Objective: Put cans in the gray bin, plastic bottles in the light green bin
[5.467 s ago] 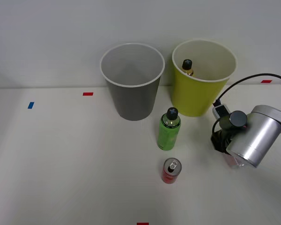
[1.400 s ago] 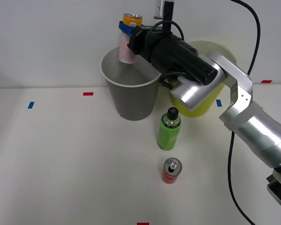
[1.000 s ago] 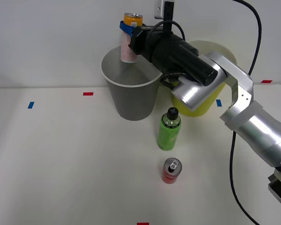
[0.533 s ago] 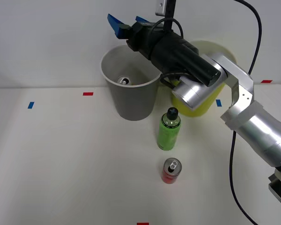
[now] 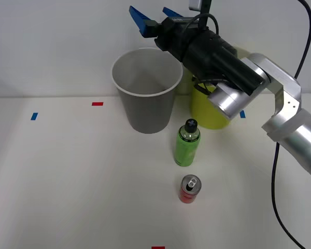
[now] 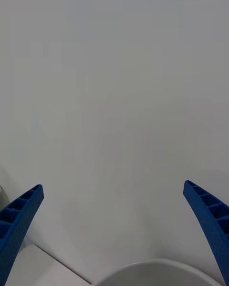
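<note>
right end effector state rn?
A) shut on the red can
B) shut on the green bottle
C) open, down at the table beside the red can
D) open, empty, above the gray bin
D: the right end effector has its blue fingers spread with nothing between them, up above the gray bin; the red can and green bottle stand untouched on the table.

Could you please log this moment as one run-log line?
right gripper: open, above gray bin | red can, green bottle: on table
</note>
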`<action>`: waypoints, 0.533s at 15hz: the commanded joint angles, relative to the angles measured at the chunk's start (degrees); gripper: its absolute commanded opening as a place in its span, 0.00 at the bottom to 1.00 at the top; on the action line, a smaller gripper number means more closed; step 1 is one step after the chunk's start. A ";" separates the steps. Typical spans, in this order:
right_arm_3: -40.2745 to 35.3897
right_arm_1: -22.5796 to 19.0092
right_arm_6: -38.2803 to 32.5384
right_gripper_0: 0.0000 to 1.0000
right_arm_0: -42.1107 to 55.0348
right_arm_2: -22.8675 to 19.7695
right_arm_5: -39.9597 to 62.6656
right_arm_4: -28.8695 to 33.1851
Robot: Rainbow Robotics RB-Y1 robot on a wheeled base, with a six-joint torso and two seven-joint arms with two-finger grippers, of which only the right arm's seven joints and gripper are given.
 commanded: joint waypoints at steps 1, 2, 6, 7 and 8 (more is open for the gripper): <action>-7.86 -6.04 -0.40 1.00 5.45 -1.07 -0.01 -0.22; -11.37 -7.44 -0.49 1.00 8.62 -2.57 -0.01 -0.22; -24.20 -9.29 -0.40 1.00 25.75 -12.50 -0.01 4.79; -26.31 -9.29 -0.32 1.00 30.06 -14.52 -0.01 6.02; -28.33 -9.02 -0.40 1.00 34.63 -16.72 -0.10 7.60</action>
